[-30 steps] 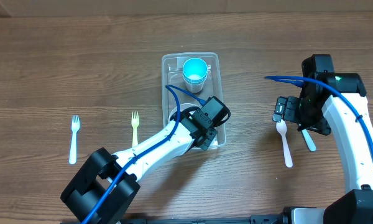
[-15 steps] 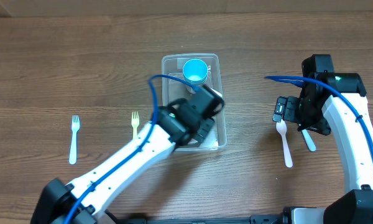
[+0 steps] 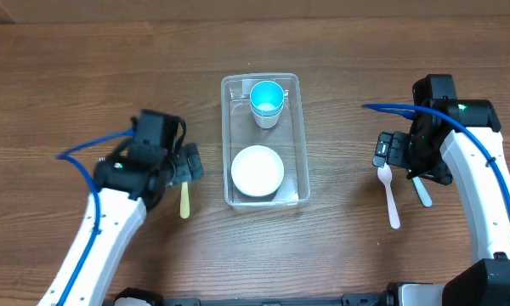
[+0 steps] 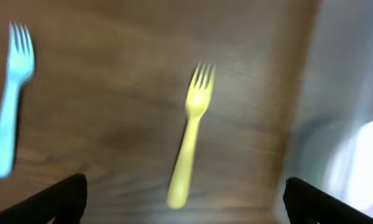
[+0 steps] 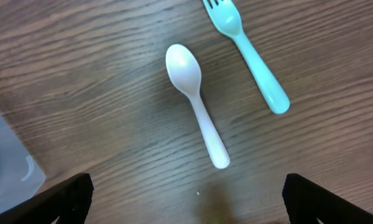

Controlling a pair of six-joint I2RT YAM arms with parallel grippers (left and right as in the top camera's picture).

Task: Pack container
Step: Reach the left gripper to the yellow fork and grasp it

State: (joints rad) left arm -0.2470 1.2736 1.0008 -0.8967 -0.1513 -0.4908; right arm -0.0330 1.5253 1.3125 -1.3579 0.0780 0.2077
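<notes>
From overhead, the clear container point(image 3: 224, 127) sits at the middle of the wooden table point(image 3: 85, 76), its long side running away from the robot. Inside it a blue cup point(image 3: 267, 97) stands upright at the far end and a white bowl point(image 3: 257, 170) fills the near end. The left gripper point(image 3: 190, 164) hangs just left of the container, above a yellow fork point(image 3: 185, 202) whose handle shows below it; the arm hides the rest of the fork. On the other side the right gripper point(image 3: 381, 151) is well apart from the container, over the bowl end of a white spoon point(image 3: 392, 200), with a teal fork point(image 3: 422, 193) just beside that spoon. Blue cables loop off both arms.

The left wrist view is blurred. The left gripper's two fingertips sit in the bottom corners, spread wide and empty, with the end of the yellow fork's handle showing between them on the table below. The yellow fork point(image 4: 189, 140) lies flat, tines away, a light blue fork point(image 4: 9, 99) well to its left, and the container's pale wall point(image 4: 336, 74) stands to the right.

The right wrist view is sharp – jaws wide apart and empty here too. The white spoon point(image 5: 199, 112) and teal fork point(image 5: 252, 59) lie side by side, not touching, and a corner of the container point(image 5: 6, 162) shows at the left edge.
</notes>
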